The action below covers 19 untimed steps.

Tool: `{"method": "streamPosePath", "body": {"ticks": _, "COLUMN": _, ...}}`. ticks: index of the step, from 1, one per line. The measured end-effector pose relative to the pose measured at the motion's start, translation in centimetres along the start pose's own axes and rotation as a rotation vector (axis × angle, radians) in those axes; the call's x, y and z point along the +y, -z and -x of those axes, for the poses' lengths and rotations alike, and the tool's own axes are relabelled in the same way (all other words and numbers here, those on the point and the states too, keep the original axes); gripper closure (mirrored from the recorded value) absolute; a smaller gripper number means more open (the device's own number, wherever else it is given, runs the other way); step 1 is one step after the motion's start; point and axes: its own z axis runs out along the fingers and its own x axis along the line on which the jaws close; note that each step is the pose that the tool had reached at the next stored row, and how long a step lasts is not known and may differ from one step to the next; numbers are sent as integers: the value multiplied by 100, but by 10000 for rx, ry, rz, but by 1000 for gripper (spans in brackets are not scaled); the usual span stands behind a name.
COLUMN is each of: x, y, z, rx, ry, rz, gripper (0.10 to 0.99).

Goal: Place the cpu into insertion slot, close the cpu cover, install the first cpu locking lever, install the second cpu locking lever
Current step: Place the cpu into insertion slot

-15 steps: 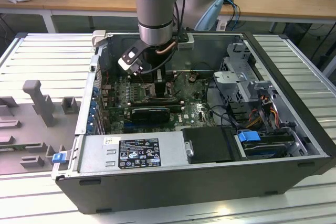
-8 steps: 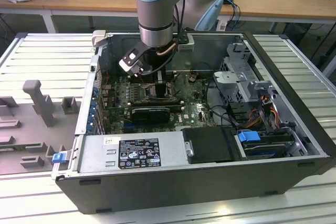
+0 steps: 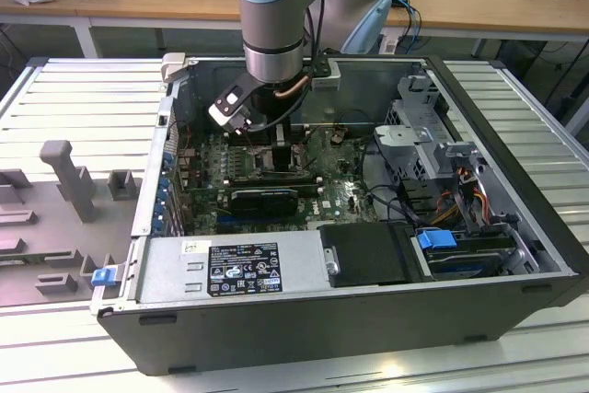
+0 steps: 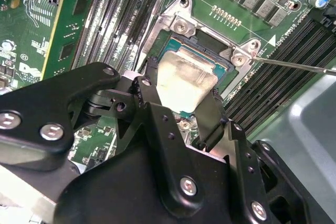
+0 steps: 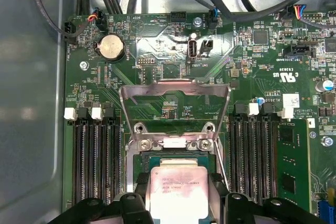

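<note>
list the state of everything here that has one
cpu, released, in the insertion slot
insertion slot, uncovered
cpu cover, open, raised on its hinge
locking lever, unlatched, sticking out free
gripper, open around the cpu
computer case, side panel off

Arm (image 3: pixel 271 6): pale blue joint caps and silver-grey round segments, with a dark collar at the wrist end. Small black box with a white face (image 3: pixel 230 108) is mounted at the wrist, a copper-coloured cable loop (image 3: pixel 294 87) beside it. Claw (image 4: pixel 184 90): matte black, angular linkage plates, round pivot holes, silver screws (image 4: pixel 188 185), two slim black fingers (image 4: pixel 148 80).
</note>
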Motion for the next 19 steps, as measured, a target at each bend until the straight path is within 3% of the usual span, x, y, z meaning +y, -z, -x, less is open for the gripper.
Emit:
{"method": "streamPosePath", "body": {"ticks": 2, "x": 0, "y": 0, "z": -1, "rx": 5, "ry": 0, "rz": 0, "gripper": 549}}
{"method": "streamPosePath", "body": {"ticks": 3, "x": 0, "y": 0, "z": -3, "rx": 9, "ry": -2, "rz": 0, "gripper": 482}}
{"method": "streamPosePath", "body": {"ticks": 10, "x": 6, "y": -4, "z": -47, "rx": 42, "ry": -4, "rz": -1, "gripper": 482}}
{"method": "streamPosePath", "body": {"ticks": 17, "x": 15, "y": 102, "z": -49, "rx": 23, "ry": -2, "rz": -1, "gripper": 482}}
{"method": "streamPosePath", "body": {"ticks": 19, "x": 23, "y": 184, "z": -51, "rx": -21, "ry": 2, "rz": 0, "gripper": 686}}
